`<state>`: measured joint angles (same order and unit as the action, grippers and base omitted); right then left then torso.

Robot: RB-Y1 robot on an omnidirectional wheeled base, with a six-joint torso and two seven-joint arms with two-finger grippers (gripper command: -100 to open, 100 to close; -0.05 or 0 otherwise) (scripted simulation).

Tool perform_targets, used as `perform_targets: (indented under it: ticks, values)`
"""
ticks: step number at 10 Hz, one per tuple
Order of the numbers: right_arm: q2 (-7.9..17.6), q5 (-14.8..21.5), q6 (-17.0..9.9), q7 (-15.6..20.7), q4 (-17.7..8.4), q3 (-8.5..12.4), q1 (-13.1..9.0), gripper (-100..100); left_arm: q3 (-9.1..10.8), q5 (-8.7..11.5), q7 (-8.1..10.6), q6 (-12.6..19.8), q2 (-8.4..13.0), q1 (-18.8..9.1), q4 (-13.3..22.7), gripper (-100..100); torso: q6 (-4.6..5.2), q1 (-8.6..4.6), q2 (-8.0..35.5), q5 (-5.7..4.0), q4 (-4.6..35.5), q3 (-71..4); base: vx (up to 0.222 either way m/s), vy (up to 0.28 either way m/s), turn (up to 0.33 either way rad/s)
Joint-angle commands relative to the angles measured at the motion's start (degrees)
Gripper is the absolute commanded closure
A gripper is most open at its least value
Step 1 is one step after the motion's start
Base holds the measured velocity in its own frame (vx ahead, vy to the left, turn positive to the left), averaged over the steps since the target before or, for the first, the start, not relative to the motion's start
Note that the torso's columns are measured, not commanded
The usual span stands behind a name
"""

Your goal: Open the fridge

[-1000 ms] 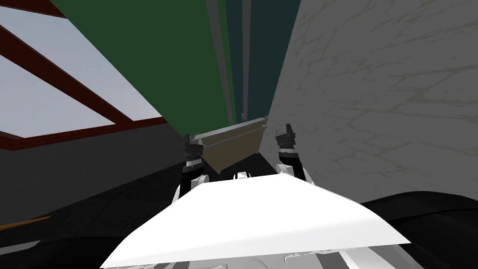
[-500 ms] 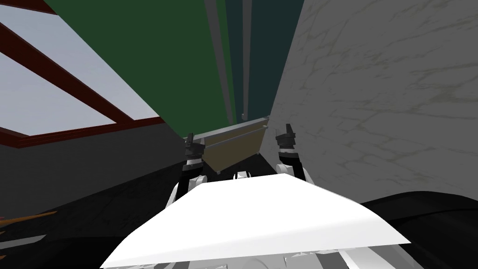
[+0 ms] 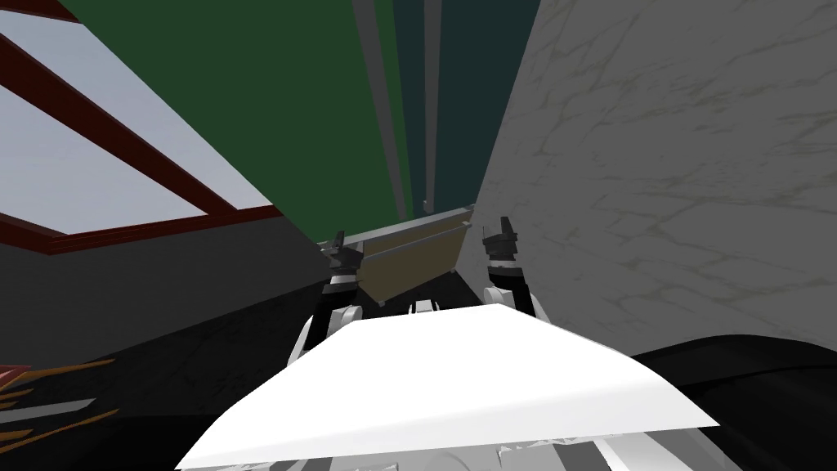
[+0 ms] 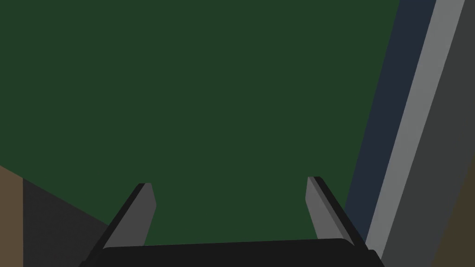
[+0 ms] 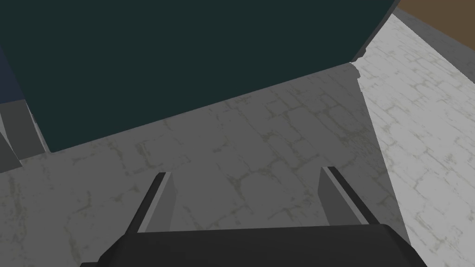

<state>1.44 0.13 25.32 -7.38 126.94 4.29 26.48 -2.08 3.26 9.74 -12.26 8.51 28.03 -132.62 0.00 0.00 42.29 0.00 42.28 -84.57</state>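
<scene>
Fridge (image 3: 245, 98), by my reading the tall green front with a grey strip (image 3: 382, 123) along its edge, is standing close ahead. Left claw (image 4: 229, 183) is facing that green front, fingers released and empty, probably lining up for the strip. Right claw (image 5: 246, 171), also released, is pointing at the marbled wall (image 3: 670, 163).

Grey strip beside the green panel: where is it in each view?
Head view: grey strip runs up the middle, between green panel and dark teal panel.
Left wrist view: grey strip beside the green panel that the open left gripper faces.
Right wrist view: probably the grey piece at the dark teal panel's edge.
Shared landmarks: green panel, head and left wrist; dark teal panel, head and right wrist.
</scene>
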Motion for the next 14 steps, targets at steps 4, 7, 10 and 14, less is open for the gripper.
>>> perform_targets:
  ticks: [4, 7, 10, 14]
  values:
    - [0.00, 0.00, 0.00, 0.00, 0.00, 0.00, 0.00, 0, -1.09, 2.27, 2.77, 7.61, 1.57, -1.04, -1.52, -100, 0.00, -0.03, 0.04, -0.01, 0.01, 0.02, 0.053, -0.051, 0.054]
    - [0.00, 0.00, 0.00, 0.00, 0.00, 0.00, 0.00, 0, -1.85, 3.72, 4.51, 12.43, 2.26, -1.69, -2.41, -100, 0.00, 0.03, -0.01, 0.01, 0.00, -0.01, 0.046, -0.037, 0.056]
    - [0.00, 0.00, 0.00, 0.00, 0.00, 0.00, 0.00, 0, -2.60, 5.15, 6.24, 17.15, 2.61, -2.29, -3.36, -100, 0.00, -0.05, -0.04, -0.02, -0.01, -0.03, 0.061, -0.058, 0.061]
    - [0.00, 0.00, 0.00, 0.00, 0.00, 0.00, 0.00, 0, -3.64, 7.13, 8.65, 23.62, 2.34, -3.03, -4.53, -100, 0.00, 0.01, 0.00, 0.00, 0.00, 0.00, 0.065, -0.058, 0.065]
